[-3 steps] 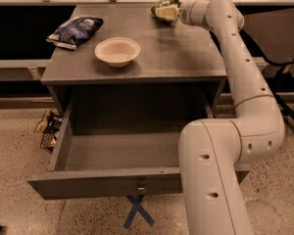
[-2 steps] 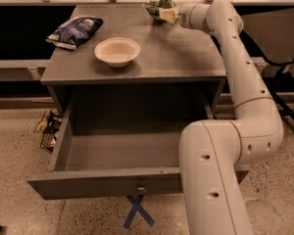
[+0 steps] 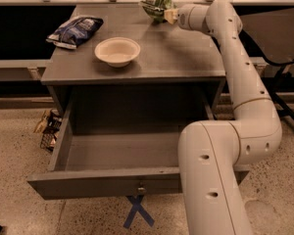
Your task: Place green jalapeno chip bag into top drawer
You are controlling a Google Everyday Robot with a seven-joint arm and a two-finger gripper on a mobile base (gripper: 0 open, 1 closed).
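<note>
The green jalapeno chip bag (image 3: 157, 6) is a small shiny green bag standing on the far right part of the grey table top (image 3: 176, 53). My gripper (image 3: 167, 14) is partly open at the bag's right side and the bag rests on the surface. The top drawer (image 3: 108, 181) is pulled wide open below the table top, towards the camera, and its inside is bare. A small metal lock (image 3: 141, 190) sits at the centre of its front panel. My white arm runs from the lower right up to the gripper.
A white bowl (image 3: 117, 51) stands on the table top left of centre. A dark blue chip bag (image 3: 74, 31) lies at the far left corner. A small wire basket (image 3: 49, 129) sits on the floor left of the drawer. A blue tape cross (image 3: 137, 213) marks the floor.
The gripper has moved the green bag left, towards the table's middle. The drawer, bowl and blue bag have not moved.
</note>
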